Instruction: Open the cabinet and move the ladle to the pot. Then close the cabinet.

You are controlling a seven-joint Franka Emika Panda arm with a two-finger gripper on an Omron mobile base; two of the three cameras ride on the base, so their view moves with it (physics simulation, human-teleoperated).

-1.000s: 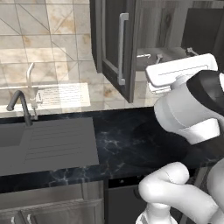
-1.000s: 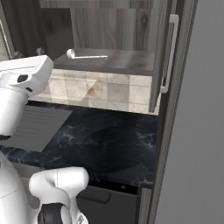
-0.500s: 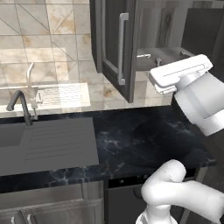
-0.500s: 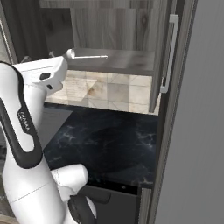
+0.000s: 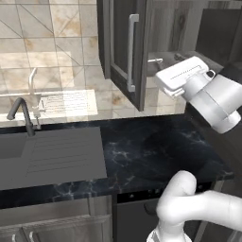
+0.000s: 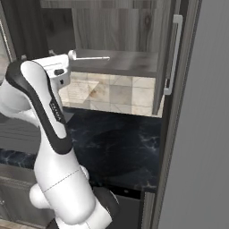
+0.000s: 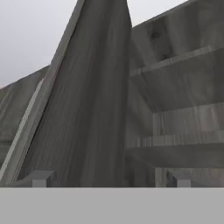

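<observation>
The cabinet [image 6: 134,40] stands open, both doors swung out, but the left one only partly, and the hand is still working to push it further open. The ladle lies on the cabinet floor, its round bowl at the 9 o'clock end and its thin handle running toward 3 o'clock. In the left base view it shows at about 11 o'clock from the white hand.

The gripper [image 7: 107,178] is spread wide and holds nothing. In the hand view its two tips rise at 6 o'clock, facing the inner side of a door [image 7: 83,109] and the shelf [image 7: 183,70] at 2 o'clock. The ladle is not between the tips.

The next move likely calls for pushing the left door further open from its inner side, with the ladle left for after. The handle is slim and shiny, so an off-centre pinch could let it roll or slip.
</observation>
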